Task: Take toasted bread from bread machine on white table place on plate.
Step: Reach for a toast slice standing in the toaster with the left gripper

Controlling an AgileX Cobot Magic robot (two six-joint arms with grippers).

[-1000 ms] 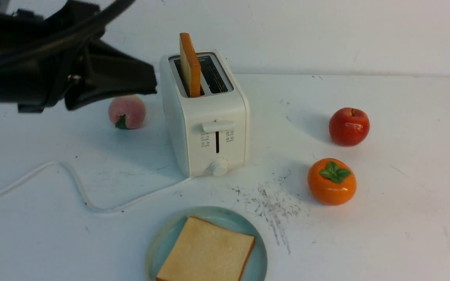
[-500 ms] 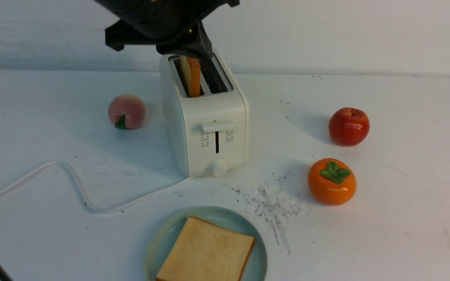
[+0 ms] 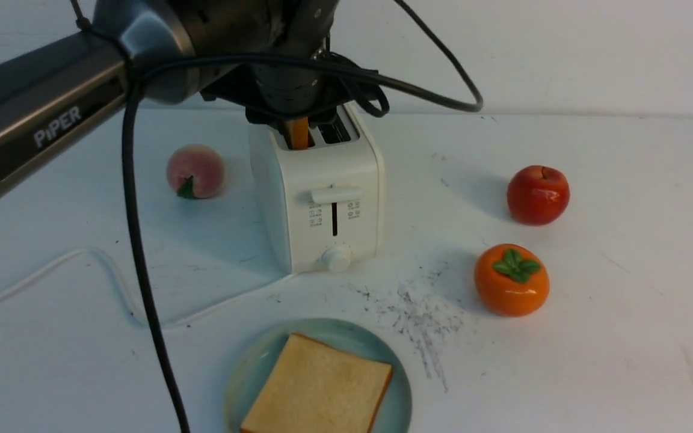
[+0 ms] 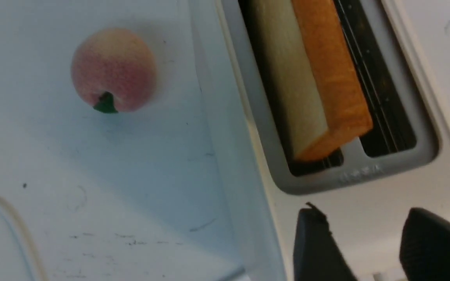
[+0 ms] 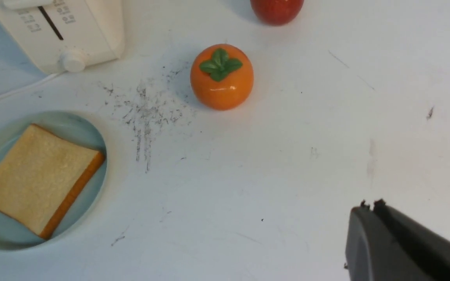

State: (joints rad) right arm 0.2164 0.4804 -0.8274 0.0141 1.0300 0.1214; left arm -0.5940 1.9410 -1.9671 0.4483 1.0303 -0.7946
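Left jaws apart, empty, by half-hidden toasted bread (image 4: 318, 78); right jaws cropped, look closed.

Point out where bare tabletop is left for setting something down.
Widest bare stretch: the white table right of the apple and persimmon. A smaller patch lies between the peach, the cord and the bread machine. Crowded: the plate is mostly covered by toasted bread, and the left arm hangs over the bread machine.
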